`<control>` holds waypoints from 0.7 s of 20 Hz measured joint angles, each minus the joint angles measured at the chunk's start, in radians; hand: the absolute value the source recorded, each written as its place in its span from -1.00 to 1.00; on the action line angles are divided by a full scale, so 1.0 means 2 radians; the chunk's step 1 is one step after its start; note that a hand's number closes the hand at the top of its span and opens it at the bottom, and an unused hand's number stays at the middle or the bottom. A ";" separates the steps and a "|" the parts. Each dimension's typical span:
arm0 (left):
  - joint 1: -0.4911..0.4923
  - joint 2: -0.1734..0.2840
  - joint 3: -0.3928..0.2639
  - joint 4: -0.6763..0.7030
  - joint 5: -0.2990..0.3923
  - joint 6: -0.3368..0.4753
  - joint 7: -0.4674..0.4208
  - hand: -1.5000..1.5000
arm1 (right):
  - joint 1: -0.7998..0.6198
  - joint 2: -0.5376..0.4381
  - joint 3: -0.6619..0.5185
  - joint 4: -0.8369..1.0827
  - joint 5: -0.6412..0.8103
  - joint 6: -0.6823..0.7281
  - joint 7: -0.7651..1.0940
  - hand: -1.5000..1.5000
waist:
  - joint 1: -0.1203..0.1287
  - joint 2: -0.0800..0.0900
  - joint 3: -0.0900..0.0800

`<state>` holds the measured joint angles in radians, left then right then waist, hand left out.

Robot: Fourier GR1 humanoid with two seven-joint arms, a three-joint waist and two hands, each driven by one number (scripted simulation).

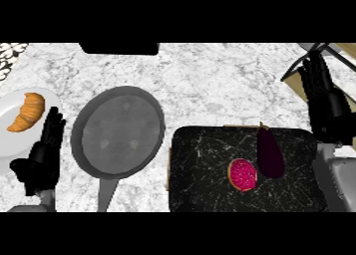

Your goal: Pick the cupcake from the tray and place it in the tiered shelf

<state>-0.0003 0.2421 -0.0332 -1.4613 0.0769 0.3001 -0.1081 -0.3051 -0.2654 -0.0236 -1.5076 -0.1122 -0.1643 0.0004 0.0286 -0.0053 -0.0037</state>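
Pink cupcake (243, 175) left of right hand (324, 102)

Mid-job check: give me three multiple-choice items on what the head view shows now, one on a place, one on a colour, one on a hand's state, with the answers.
1. Where does the croissant lie?
A. on the white plate
B. in the grey pan
C. on the black tray

2. What colour is the cupcake on the tray?
A. green
B. pink
C. yellow

3. How is the left hand?
A. curled round the pan's handle
B. pinching the croissant
C. open, fingers straight, holding nothing

Answers:
1 A: the croissant sits on the plate at the left edge.
2 B: it shows pink beside the dark eggplant.
3 C: its fingers point up beside the plate; the right hand is up by the shelf.
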 measured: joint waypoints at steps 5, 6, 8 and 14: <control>-0.034 0.021 0.009 -0.015 0.016 -0.028 0.045 0.00 | 0.015 -0.018 -0.009 -0.067 0.041 -0.048 0.050 1.00 | -0.018 -0.001 0.001; -0.044 0.026 0.010 -0.020 0.022 -0.036 0.059 0.00 | 0.022 -0.024 -0.014 -0.082 0.052 -0.060 0.061 1.00 | -0.023 -0.001 0.001; -0.046 0.026 0.008 -0.022 0.033 -0.046 0.071 0.00 | 0.050 -0.041 -0.035 -0.069 0.087 -0.096 0.090 -1.00 | -0.037 -0.001 -0.001; -0.076 0.036 0.010 -0.030 0.062 -0.080 0.118 0.00 | 0.131 0.029 -0.042 -0.189 0.040 -0.134 0.115 -1.00 | -0.034 -0.002 0.002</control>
<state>-0.1526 0.3150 -0.0137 -1.5209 0.2011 0.1397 0.1284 -0.0429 -0.2064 -0.1070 -1.8861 -0.0319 -0.4325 0.2302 -0.0393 -0.0085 -0.0006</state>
